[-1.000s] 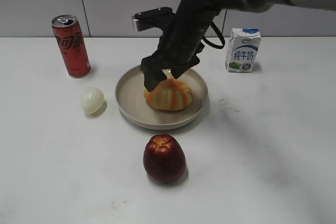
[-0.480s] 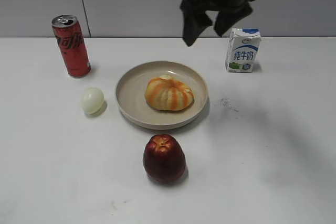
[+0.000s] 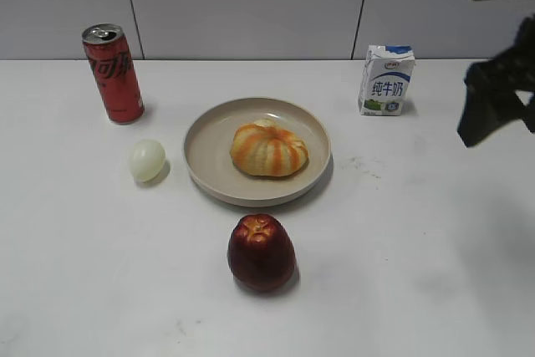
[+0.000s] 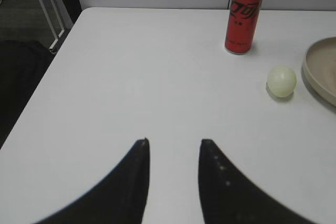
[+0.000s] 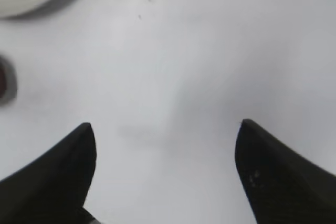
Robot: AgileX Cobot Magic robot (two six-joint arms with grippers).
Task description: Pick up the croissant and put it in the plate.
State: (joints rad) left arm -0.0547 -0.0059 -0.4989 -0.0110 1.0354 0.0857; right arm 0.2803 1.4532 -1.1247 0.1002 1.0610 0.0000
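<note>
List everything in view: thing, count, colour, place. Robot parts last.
croissant: 1, orange and cream stripes, lying in the plate
plate: 1, beige, table centre
apple: 1, dark red, in front of the plate
ball: 1, pale, left of the plate
can: 1, red, back left
carton: 1, white and blue, back right
table: 1, white
left pincer: 1, black, open, above bare table
right pincer: 1, black, open, at the right edge, above the table

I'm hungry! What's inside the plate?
The croissant sits alone in the plate, a bit right of the middle. The bit of plate under it is covered, so I can't see that.
</note>
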